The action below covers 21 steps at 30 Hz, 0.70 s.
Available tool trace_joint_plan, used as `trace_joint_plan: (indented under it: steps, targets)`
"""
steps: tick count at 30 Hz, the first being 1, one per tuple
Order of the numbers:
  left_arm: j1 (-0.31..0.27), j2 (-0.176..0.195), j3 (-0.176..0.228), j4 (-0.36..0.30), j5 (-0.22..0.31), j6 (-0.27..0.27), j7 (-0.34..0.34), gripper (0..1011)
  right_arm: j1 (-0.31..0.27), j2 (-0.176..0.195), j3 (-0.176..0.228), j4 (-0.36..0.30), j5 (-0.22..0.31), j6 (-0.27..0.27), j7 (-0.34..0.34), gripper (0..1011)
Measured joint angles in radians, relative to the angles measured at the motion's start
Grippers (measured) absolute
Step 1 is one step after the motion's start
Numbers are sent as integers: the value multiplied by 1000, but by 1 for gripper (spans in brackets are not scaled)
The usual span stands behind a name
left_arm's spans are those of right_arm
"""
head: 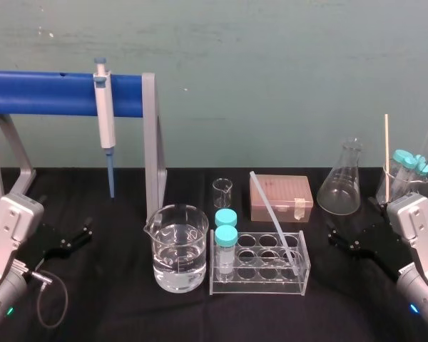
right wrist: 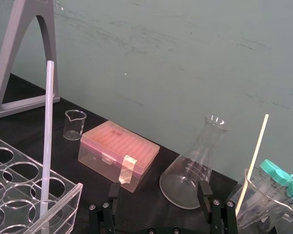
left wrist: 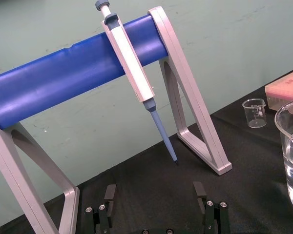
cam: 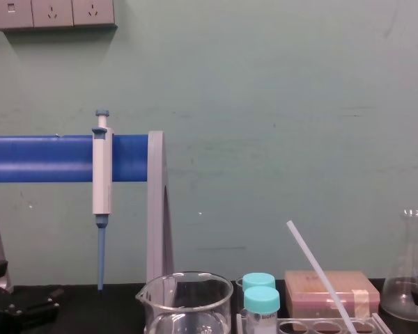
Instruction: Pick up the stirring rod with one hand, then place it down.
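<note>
Stirring rod (head: 271,214) aslant, seemingly in tube rack (head: 257,283), beside capped tubes (head: 226,236) — right gripper (right wrist: 158,186), left gripper (left wrist: 155,188) agape.

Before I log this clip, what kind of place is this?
Probably a lab bench: a pipette hangs on a blue stand, and a conical flask and a beaker of clear liquid stand on the black table.

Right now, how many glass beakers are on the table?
3: a large beaker of water left of the tube rack, a small empty beaker behind it, and a third beaker holding capped tubes at the far right. Others may sit hidden beyond it.
</note>
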Motion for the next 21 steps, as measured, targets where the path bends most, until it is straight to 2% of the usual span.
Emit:
trace_joint_plan:
  steps: [21]
  targets:
    - [0,0,0,0,0,0,0,1000,0,0,0,0,0,0,0,1003]
